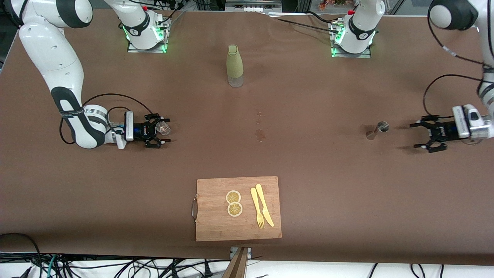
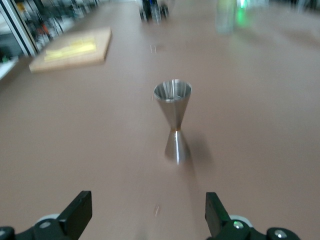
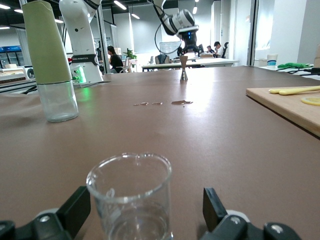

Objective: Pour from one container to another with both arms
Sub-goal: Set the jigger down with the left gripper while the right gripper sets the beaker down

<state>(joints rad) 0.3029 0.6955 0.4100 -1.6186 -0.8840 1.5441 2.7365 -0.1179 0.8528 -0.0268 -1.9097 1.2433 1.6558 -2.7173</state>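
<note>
A tiny clear glass tumbler [image 1: 163, 126] stands on the brown table toward the right arm's end. My right gripper [image 1: 166, 131] is open around it, low over the table. In the right wrist view the tumbler [image 3: 131, 200] sits between the two black fingers [image 3: 75, 210] with a gap on each side. Toward the left arm's end, the silver hourglass jigger [image 1: 378, 129] stands upright on its own. My left gripper [image 1: 416, 136] is open and a short way off from it. The left wrist view shows the jigger [image 2: 173, 120] ahead of the wide-apart fingers [image 2: 80, 212], with nothing between them.
A tall olive-green sleeved bottle [image 1: 234, 65] stands mid-table near the robots' bases. Wet spots [image 1: 260, 134] mark the cloth at the centre. A wooden cutting board [image 1: 216, 227] with two lemon slices [image 1: 234, 203], a yellow fork and a yellow knife lies near the table's front edge.
</note>
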